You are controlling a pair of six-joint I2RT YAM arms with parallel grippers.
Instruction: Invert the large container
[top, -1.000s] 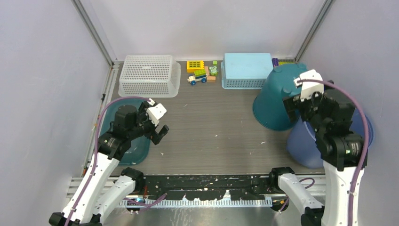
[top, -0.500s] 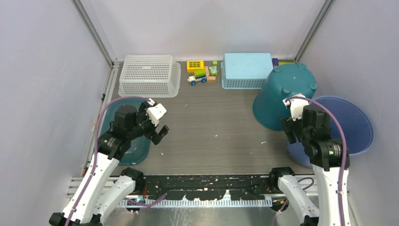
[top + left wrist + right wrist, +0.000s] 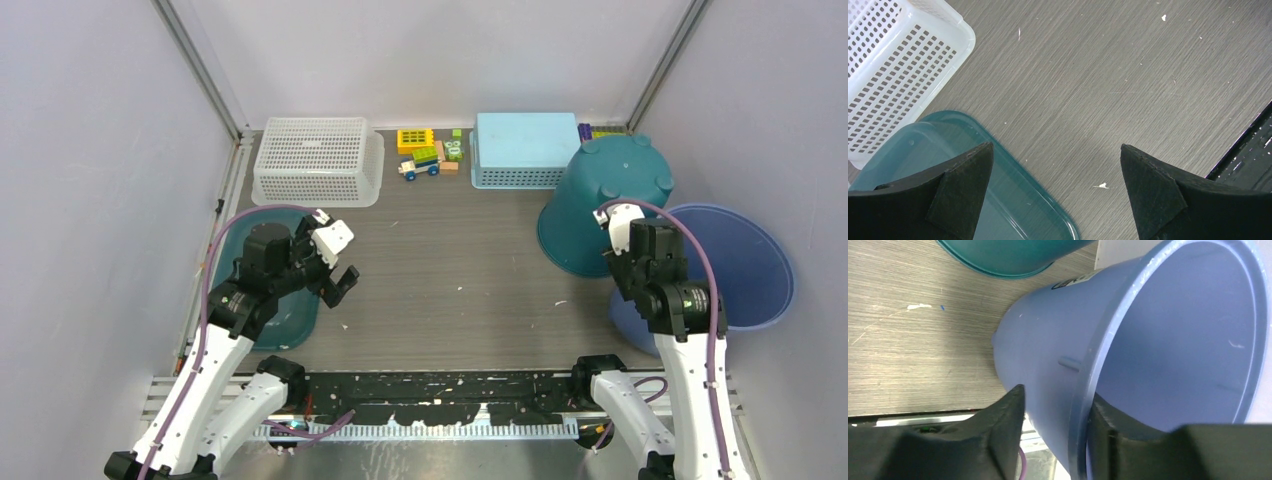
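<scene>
Overhead, I have the blue bucket (image 3: 750, 262) standing mouth-up at the right edge of the table (image 3: 450, 270), just beside an upturned teal bucket (image 3: 598, 205), but the right arm hides how it meets the rim. The wrist camera fills that in: the right gripper (image 3: 1057, 397) sits astride the rim, one finger (image 3: 998, 425) outside the wall and the other inside, both close against the plastic. I cannot tell whether it is pinching yet. Up close the bucket is periwinkle, tapering towards its base, with a thick rolled lip, a small rib under it and a label on the side. The left gripper (image 3: 1055, 146) hangs wide apart over a teal tray (image 3: 1013, 200), holding nothing.
</scene>
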